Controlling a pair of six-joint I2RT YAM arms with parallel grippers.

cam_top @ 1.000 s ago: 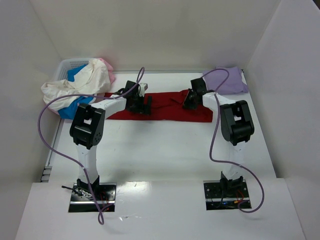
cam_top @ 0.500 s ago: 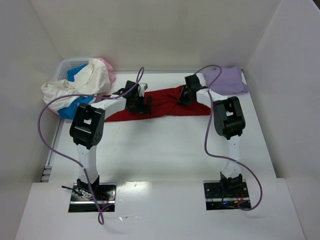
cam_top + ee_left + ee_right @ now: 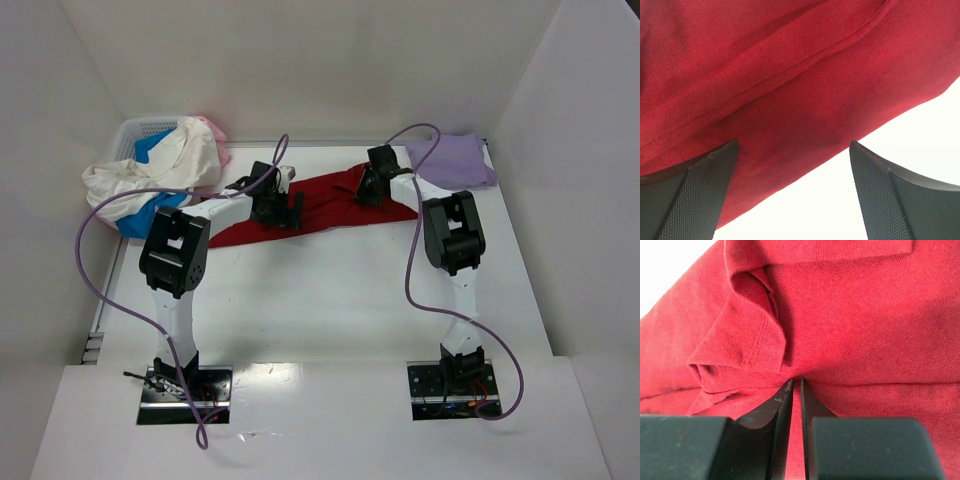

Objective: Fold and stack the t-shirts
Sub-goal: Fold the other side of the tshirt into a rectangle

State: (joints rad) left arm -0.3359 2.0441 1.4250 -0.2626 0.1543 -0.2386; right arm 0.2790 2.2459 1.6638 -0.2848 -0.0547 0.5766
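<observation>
So the dark red t-shirt (image 3: 335,212) lies stretched out sideways across the far half of the surface (image 3: 330,300), pretty much between the two arms. The left part looks flat-ish and the right end is all rumpled.

The right pincer (image 3: 370,190) sits on that rumpled end. In the wrist view the right pincer (image 3: 795,382) is closed down to a thin slit, with its tips pinching a bunched fold of the red cloth. There's a stitched hem curling up just left of the tips.

The left pincer (image 3: 280,208) is over the left-middle part of the shirt. From its own camera the left pincer (image 3: 792,147) is spread wide, with nothing between the pads. One pad is over red cloth and the other is out over bare white surface. A seam runs diagonally across the fabric above them.

A lavender t-shirt (image 3: 455,162) lies folded in the far right corner, near the red shirt's right end.

On the far left there's a white basket (image 3: 135,130) with a messy heap spilling out of it. A cream-white shirt (image 3: 175,160) is draped on top, a blue shirt (image 3: 150,215) pokes out underneath, and a pink shirt (image 3: 212,128) shows at the back. The red shirt's left end comes right up close to that heap.

The surface is plain white, boxed in by white walls (image 3: 300,60). Purple cables (image 3: 100,290) loop off both arms.
</observation>
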